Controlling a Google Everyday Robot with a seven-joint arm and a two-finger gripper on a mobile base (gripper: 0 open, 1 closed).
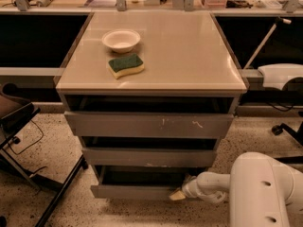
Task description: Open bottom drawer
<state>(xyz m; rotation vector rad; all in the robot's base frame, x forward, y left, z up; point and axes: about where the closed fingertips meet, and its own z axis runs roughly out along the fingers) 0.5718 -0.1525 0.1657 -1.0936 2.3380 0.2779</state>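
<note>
The bottom drawer is the lowest, narrowest grey front of the three-drawer cabinet, plain and handleless. It stands pulled out a little, with a dark gap above its front. My gripper is at the right end of that front, its pale tip a little left of the drawer's right edge. The white arm reaches in from the lower right. The middle drawer and the top drawer with white scratch marks sit above.
On the cabinet top lie a white bowl and a green and yellow sponge. A dark chair frame stands on the floor at the left. A white object sits at the right, a cluttered shelf behind.
</note>
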